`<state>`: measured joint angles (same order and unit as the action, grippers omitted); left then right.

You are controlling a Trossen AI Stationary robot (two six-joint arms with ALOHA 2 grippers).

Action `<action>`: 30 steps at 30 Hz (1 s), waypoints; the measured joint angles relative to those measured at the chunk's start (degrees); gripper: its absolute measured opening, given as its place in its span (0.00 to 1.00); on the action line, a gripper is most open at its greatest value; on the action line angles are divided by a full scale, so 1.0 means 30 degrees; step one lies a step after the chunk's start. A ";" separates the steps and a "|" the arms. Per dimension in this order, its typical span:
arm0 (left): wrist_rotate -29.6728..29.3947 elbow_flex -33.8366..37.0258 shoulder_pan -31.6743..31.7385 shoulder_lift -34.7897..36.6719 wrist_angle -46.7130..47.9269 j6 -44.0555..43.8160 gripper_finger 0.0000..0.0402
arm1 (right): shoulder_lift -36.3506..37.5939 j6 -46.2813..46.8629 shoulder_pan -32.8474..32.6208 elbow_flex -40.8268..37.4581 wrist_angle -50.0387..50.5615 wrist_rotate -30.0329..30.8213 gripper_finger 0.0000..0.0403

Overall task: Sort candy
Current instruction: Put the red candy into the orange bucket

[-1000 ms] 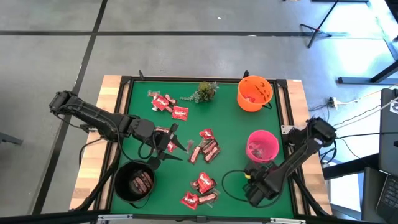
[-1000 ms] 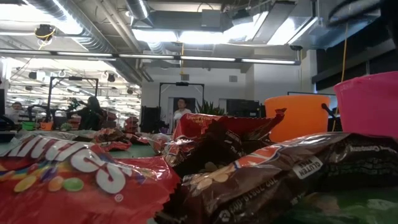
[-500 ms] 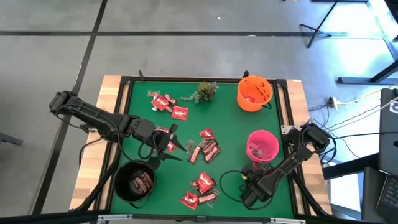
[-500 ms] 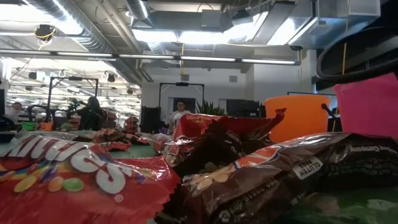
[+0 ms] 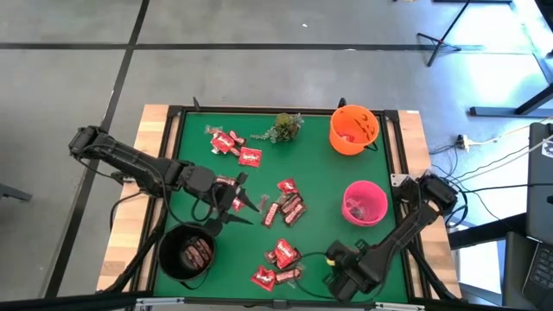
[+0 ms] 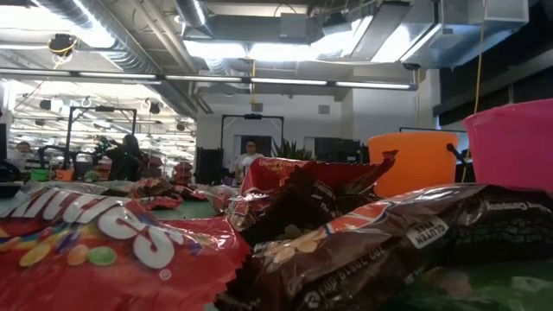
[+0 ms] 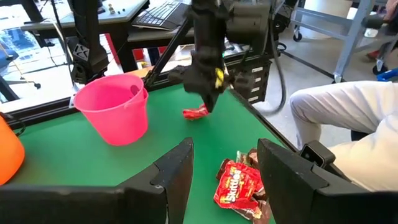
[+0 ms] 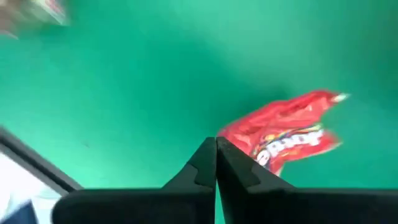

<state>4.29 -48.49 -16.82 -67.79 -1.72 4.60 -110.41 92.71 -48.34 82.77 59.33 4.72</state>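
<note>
Red packet right at the right gripper's tips, down at the near edge of the green mat.
Fingers pressed together, no gap, the packet's edge between them. Left gripper hangs open and empty mid-table; more candy loose between the bowls.

Left gripper fingers spread above red candy; beyond, right gripper touches another red packet near pink bowl.
</note>
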 joint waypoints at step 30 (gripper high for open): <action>-0.0254 -0.0015 -0.0745 0.0000 0.0358 0.1786 0.42 | -0.0036 0.3358 0.0255 0.2707 0.3678 0.4123 0.36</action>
<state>3.53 -48.53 -19.06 -67.79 -0.64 9.96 -110.52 102.79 -47.57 90.89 70.37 17.09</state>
